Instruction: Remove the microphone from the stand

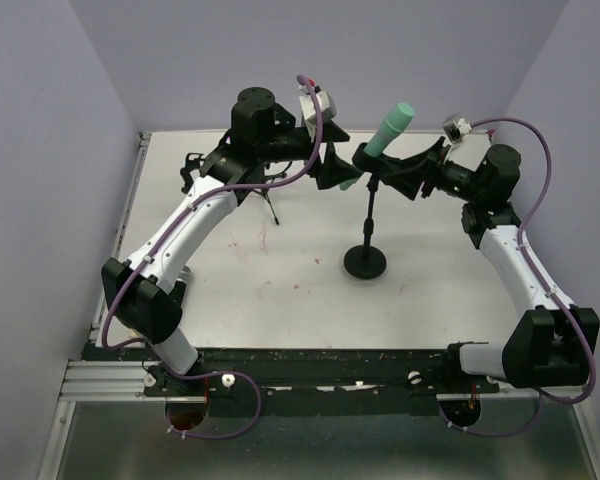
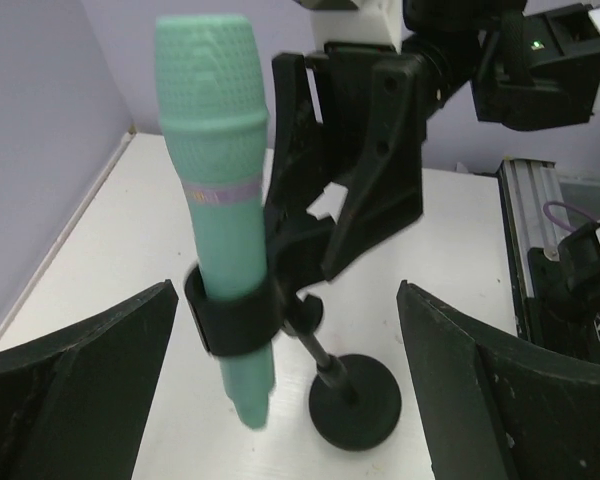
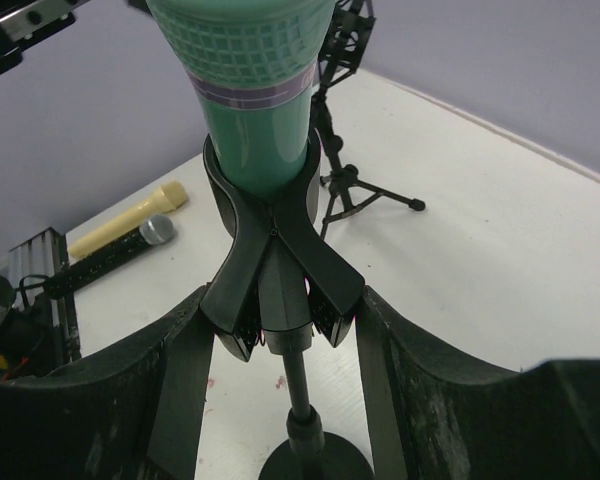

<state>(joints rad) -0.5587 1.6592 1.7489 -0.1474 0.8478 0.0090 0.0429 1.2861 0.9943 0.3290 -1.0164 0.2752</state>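
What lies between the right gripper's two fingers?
The stand's clip, its wings flanked by the fingers, with the microphone gripped in it above. The right wrist view shows this.

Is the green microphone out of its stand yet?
Not yet. Done: the right arm is in place. In hand: the right gripper squeezes the clip, and the open left gripper nears the microphone without touching. To do: grip it and lift it off the stand.
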